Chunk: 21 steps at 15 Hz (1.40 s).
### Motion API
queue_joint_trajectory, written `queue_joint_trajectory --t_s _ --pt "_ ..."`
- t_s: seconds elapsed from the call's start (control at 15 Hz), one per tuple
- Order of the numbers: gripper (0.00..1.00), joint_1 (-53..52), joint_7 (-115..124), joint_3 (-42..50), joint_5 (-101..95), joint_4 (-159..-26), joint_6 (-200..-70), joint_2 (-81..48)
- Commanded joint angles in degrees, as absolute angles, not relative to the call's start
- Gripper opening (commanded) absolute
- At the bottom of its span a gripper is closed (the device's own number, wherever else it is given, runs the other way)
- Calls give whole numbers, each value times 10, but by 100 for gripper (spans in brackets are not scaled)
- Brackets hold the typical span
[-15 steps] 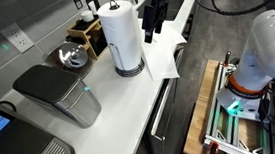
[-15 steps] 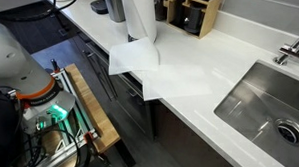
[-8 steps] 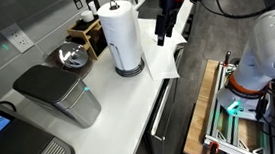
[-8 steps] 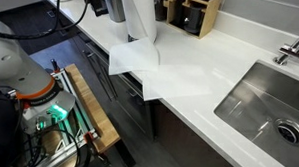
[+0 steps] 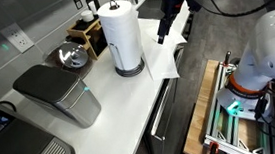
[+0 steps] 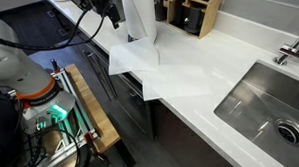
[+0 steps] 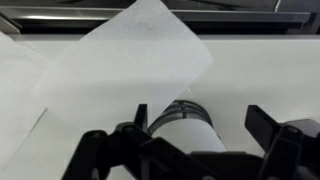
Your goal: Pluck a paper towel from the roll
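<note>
White counter [image 5: 111,114] fills my screens, with a sink [image 6: 265,104] at one end. My gripper [image 5: 165,31] hangs above the counter's front edge, just beside the roll [image 5: 124,36]. On the wrist view its fingers [image 7: 120,140] are spread wide and hold nothing. The paper towel [image 6: 159,73] lies flat on the counter by the roll's base, one corner drooping over the front edge. I can't tell if it touches the roll.

Bright, even light washes the white counter [image 5: 120,104] nearly featureless in both exterior views; the floor [image 5: 202,56] is dim, shadows soft. In my wrist view my pincer [image 7: 200,137] looks dark and blurred, the paper towel [image 7: 130,60] slightly overexposed.
</note>
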<state>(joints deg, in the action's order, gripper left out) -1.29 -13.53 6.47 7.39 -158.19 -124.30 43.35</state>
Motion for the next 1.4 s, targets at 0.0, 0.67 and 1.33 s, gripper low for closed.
queue_joint_trajectory --t_s 0.0,0.67,1.33 --pt "100 -16 -140 71 71 -1581 -1275 424" --pt "100 -16 -151 77 71 -1577 -1315 399" --pt "100 -19 -190 84 60 -1578 -1371 302"
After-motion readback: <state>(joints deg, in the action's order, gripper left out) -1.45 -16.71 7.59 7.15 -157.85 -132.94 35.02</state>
